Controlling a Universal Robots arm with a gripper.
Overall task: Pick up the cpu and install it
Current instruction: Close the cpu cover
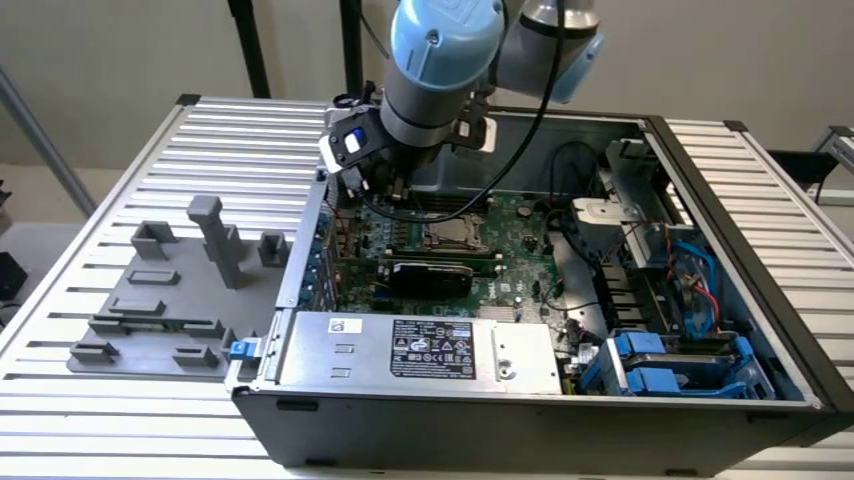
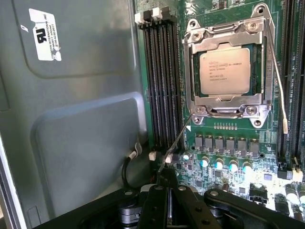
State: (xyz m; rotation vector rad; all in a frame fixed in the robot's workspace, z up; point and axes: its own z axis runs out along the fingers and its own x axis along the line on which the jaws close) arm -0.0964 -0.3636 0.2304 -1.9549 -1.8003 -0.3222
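Ribbed metal counter [image 1: 114, 175] bearing grey fixture blocks [image 1: 174, 290] and open computer case [image 1: 534, 425]; cpu [image 2: 224, 71] seated in socket [image 2: 228, 104], end effector [image 2: 167, 181] pressed together nearby.

In the exterior view the arm [image 1: 434, 70] runs off the picture at twelve o'clock. Its wrist covers the strip of motherboard [image 1: 514, 215] at eleven o'clock of the CPU socket [image 1: 447, 237]. From there the socket is too small to tell what lies in it. The worktop [image 1: 80, 250] is cut off at six and nine o'clock.

In the wrist view the load plate [image 2: 226, 102] overlaps the edges of the cpu [image 2: 224, 71], whose print is too fine to read. The socket lever [image 2: 178, 138] ends at the fingers [image 2: 159, 200], clamped or merely touching, I cannot tell. The fingers' base is cut off by the frame.
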